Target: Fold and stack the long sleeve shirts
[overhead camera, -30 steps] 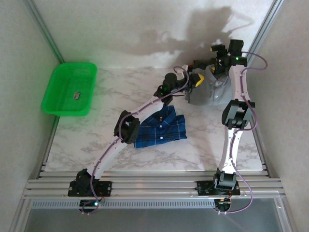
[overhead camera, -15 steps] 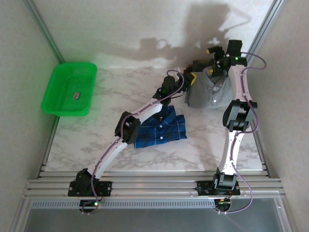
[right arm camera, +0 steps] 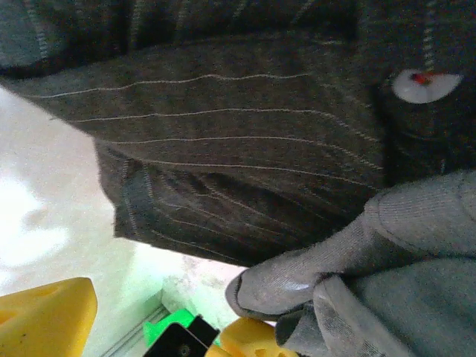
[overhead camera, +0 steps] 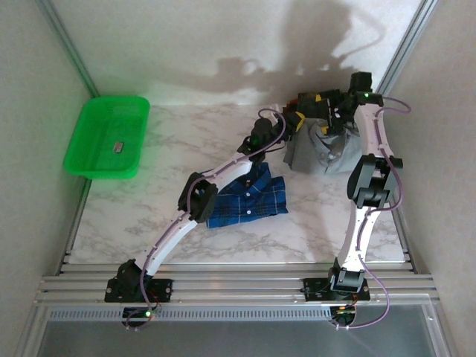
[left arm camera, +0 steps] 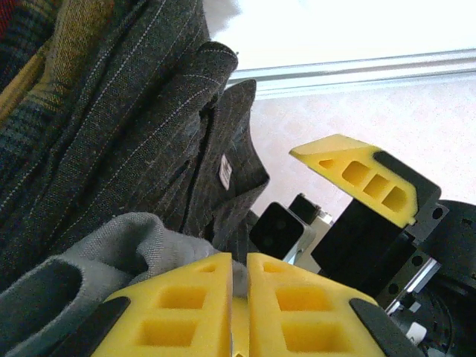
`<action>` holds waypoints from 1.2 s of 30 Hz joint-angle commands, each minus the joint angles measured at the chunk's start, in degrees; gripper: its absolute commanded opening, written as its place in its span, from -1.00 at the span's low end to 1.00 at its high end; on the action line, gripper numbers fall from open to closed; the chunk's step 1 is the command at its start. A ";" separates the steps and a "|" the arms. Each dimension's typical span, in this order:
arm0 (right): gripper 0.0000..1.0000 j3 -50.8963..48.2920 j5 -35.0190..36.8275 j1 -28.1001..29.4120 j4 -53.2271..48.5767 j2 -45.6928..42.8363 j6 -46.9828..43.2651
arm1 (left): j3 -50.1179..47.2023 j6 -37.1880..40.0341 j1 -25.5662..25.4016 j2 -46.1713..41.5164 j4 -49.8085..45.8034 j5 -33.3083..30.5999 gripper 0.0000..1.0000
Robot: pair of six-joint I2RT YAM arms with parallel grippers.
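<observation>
1. Over on the far right of the table (overhead camera: 149,223), the grey shirt (overhead camera: 331,152) is bunched near the side rail, with loads of open marble to its left.
2. Green basket (overhead camera: 108,137) hugs the left edge, well apart.
3. Plaid shirt (overhead camera: 249,197) lies folded mid-table.
4. Dark pinstriped shirt (left arm camera: 111,111) sits right behind the grey one.
5. Left gripper (left arm camera: 239,297) is pinched tight on the grey shirt's edge. The right gripper is wide open, not gripping anything.
</observation>
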 commanded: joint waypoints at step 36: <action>0.74 -5.76 -0.62 -4.70 -3.61 -9.60 -12.08 | -4.07 26.93 7.91 -25.93 -21.95 10.61 0.14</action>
